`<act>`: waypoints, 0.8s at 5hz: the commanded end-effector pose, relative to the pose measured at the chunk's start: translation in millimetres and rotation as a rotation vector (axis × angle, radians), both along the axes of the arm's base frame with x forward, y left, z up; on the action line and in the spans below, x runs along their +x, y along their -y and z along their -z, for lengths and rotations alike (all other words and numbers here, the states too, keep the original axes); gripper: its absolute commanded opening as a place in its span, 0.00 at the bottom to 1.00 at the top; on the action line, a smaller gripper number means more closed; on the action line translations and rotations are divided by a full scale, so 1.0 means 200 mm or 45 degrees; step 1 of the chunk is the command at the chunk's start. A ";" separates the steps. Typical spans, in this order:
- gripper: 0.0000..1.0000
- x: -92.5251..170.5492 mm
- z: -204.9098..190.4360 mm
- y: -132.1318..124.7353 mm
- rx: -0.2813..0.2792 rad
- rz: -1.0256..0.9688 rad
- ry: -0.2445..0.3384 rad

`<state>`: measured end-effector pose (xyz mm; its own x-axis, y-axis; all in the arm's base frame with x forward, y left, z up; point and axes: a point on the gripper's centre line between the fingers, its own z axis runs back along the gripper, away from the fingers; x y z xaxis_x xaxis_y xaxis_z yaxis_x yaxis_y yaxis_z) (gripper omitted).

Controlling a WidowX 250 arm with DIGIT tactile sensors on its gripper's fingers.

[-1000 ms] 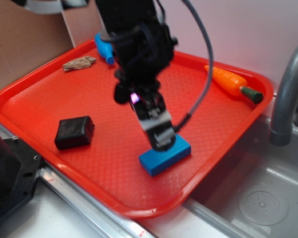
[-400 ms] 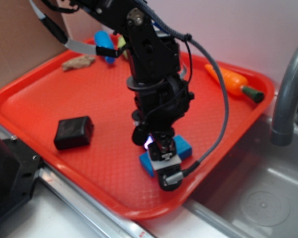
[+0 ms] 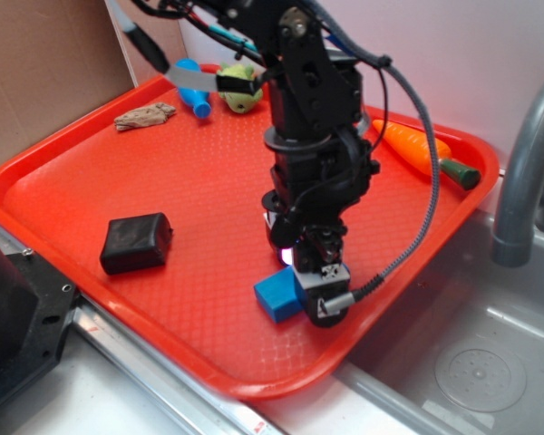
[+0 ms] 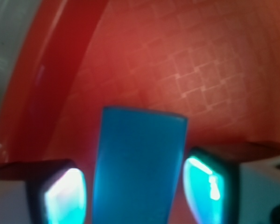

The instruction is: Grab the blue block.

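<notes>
Blue and matte, the blue block (image 3: pixel 276 294) is seen lying flat on the red tray (image 3: pixel 63 195), near the tray's front rim and close to the sink side. In the exterior view most of it is hidden behind the gripper (image 3: pixel 322 294), which is lowered over it; only the left end is visible. In the wrist view the blue block (image 4: pixel 137 168) runs lengthwise between the two fingers (image 4: pixel 60 193), with one finger on each long side.

The fingers are spread to either side of the block. A thin strip of red tray can be seen at both sides, so it is judged that the block is not pinched yet, though the view is blurred and a light touch cannot be excluded.

The block is judged to be stiff and light, probably wood or hard plastic, with flat parallel sides and sharp edges. No squeezing out of shape is expected, and breaking is unlikely. The matte surface should give fair friction, yet the faces are smooth, so a pinch near one end could let it swing or slip. The best hold is thought to be across the narrow width, on the two long side faces, near the middle of the length. The textured tray may let the block slide if it is pushed from one side only.
</notes>
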<state>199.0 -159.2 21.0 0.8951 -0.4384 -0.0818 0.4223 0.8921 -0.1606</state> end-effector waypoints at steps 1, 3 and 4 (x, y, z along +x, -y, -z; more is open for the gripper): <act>0.00 -0.05 -0.10 -0.03 0.233 -0.007 -0.111; 0.00 -0.17 -0.44 -0.12 0.229 -0.117 0.078; 0.00 -0.25 -0.68 -0.24 0.155 -0.247 0.304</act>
<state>157.0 -107.1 158.5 0.9607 -0.2651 0.0823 0.2634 0.9642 0.0314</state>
